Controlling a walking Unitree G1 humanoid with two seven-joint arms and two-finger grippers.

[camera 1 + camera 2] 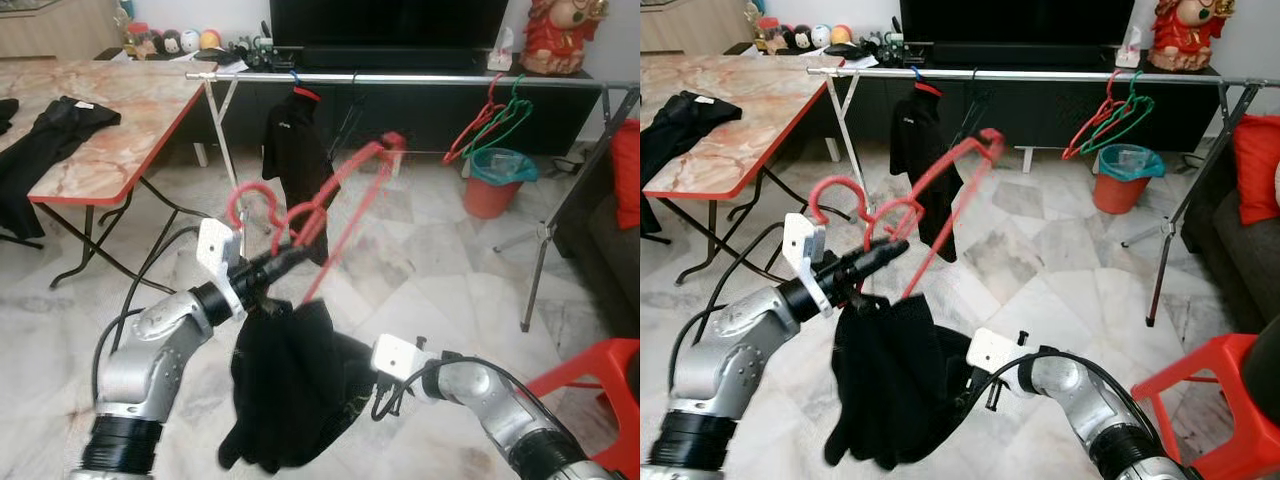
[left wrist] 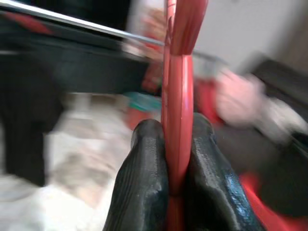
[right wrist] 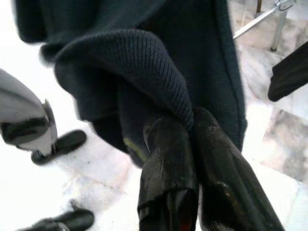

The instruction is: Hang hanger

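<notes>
Right gripper pinches dark garment; left gripper apparently clamps red hanger.

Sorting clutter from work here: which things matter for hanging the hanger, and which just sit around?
In the job: red hanger, dark garment, rail, left gripper, right gripper.
Lying about: orange bin, table, red stool.

Open floor is left between the grippers and the clothes rail. Free rail is offered between the hung black garment and the empty hangers. The left side is blocked by the table.
</notes>
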